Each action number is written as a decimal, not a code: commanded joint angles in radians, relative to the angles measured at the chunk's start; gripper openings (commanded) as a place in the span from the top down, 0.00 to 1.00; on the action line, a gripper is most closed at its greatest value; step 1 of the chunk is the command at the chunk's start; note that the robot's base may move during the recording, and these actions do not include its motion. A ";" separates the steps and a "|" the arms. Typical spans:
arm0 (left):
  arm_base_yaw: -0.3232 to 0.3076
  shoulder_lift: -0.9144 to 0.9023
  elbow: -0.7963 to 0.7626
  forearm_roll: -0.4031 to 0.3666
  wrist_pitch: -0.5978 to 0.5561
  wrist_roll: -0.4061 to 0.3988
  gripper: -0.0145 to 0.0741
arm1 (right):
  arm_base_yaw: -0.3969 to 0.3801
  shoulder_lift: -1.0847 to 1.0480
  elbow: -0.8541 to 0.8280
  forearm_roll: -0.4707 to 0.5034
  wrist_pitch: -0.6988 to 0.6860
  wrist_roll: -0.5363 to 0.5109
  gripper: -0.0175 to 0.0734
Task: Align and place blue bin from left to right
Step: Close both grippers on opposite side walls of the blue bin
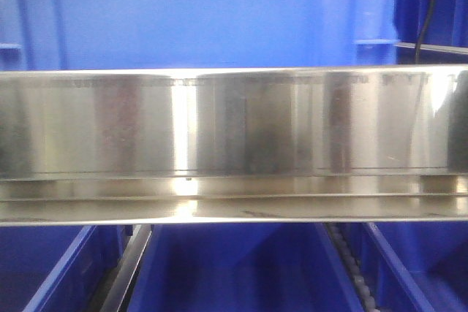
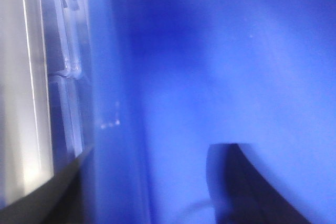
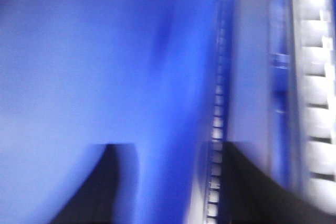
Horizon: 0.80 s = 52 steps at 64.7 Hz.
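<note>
Bin (image 2: 252, 51) shows above the steel rail (image 1: 234, 144), left gripper (image 2: 157, 150) and right gripper (image 3: 168, 148) each with jaws spread astride a side wall. Likely stiff, light, slick plastic; best held at the rims

a polished steel rail (image 1: 234, 144) spans the front view level, edge to edge. a black cable (image 1: 424, 12) hangs above its right end. below, a roller track (image 1: 351, 268) runs toward the camera. pale rollers (image 3: 315, 103) show blurred in the right wrist view.

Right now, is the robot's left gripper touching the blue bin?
Cannot tell. The left wrist view shows the left gripper seemingly astride a wall of the blue bin, but blur hides any contact or gap.
</note>
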State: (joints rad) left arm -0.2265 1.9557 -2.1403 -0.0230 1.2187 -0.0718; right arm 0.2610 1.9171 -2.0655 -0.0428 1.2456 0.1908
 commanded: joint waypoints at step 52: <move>-0.010 -0.158 -0.007 -0.111 0.002 -0.038 0.96 | 0.001 -0.066 -0.109 0.000 -0.029 0.012 0.88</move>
State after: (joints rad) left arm -0.2223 1.8925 -2.1278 -0.0314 1.2537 -0.1333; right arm 0.2627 1.8913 -2.1255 -0.0113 1.2717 0.1873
